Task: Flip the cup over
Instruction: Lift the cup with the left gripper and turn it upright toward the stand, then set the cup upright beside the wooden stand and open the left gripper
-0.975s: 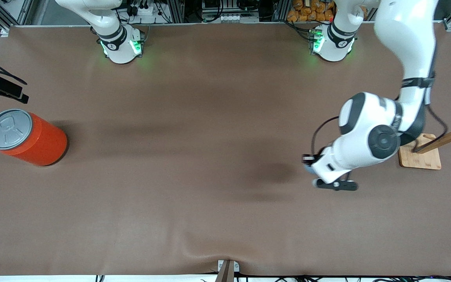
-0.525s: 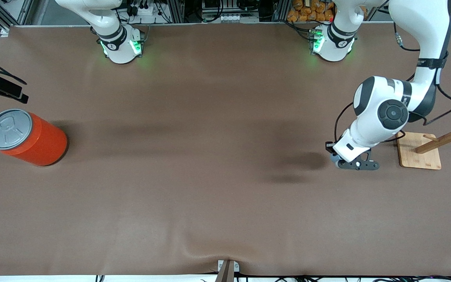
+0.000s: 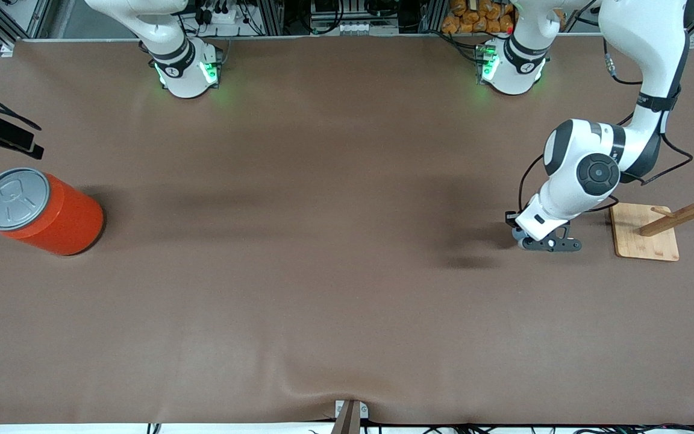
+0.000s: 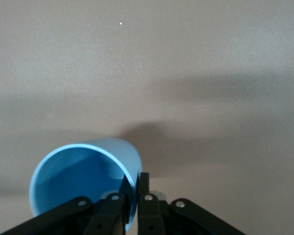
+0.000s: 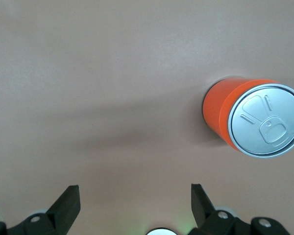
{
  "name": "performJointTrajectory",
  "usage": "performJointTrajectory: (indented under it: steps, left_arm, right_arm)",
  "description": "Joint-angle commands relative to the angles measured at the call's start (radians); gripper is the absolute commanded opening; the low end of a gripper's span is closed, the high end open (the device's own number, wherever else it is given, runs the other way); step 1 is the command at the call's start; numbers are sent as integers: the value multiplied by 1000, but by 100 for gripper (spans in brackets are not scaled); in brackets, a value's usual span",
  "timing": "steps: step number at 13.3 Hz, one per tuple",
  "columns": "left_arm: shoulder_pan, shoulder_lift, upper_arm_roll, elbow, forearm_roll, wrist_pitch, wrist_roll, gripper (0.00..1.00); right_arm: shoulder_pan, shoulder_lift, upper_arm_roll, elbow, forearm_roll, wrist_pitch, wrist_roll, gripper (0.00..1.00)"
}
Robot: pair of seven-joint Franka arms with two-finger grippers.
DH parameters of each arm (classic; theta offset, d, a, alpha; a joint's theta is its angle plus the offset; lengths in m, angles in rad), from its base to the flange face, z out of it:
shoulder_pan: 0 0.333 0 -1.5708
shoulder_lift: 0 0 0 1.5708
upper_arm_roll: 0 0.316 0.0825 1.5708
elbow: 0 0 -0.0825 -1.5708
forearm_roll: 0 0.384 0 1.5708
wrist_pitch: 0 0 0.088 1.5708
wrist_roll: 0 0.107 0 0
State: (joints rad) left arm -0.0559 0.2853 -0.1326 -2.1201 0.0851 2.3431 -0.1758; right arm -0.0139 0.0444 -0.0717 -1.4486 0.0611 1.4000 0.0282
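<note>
Front view: left gripper [image 3: 544, 243] low over the table [image 3: 323, 271] at right of frame, beside the wooden stand [image 3: 648, 240], cup hidden under the wrist.

Left wrist view: fingers pinched on the wall of the light-blue cup [image 4: 83, 178], likely for turning; mouth facing the camera, interior empty.

Right wrist view: right gripper [image 5: 134, 201] spread wide, waiting above the orange can [image 5: 252, 119], lid sealed.
</note>
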Motion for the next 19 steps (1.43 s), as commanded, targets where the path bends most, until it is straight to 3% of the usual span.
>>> performJointTrajectory:
  steps: [1,3,5,6,7,9,14,19]
  left_arm:
    - [16,1,-12,-15,24,22,-11,19]
    - [15,17,-10,-9,30,22,-5,38]
    - [15,-1,-15,-6,45,13,-2,86]
    - [11,-15,-16,-1,45,-1,-1,87]
    - [8,-27,-18,3,45,-8,2,100]
    - [5,-44,-22,73,45,-94,2,100]
    - [-21,-8,-28,440,41,-456,1,100]
    - [-16,-9,-27,566,32,-501,-1,100]
  right_arm:
    - [-6,-15,6,1,13,-10,13,100]
    - [-6,-15,6,1,13,-10,13,100]
    - [-8,-14,6,1,13,-10,13,100]
    - [-6,-14,6,1,14,-9,13,100]
    - [-5,-12,7,1,16,-7,13,100]
    - [-8,-14,4,1,16,-10,13,100]
    - [-5,-14,10,1,17,-12,13,100]
    - [-6,-14,9,1,17,-12,13,100]
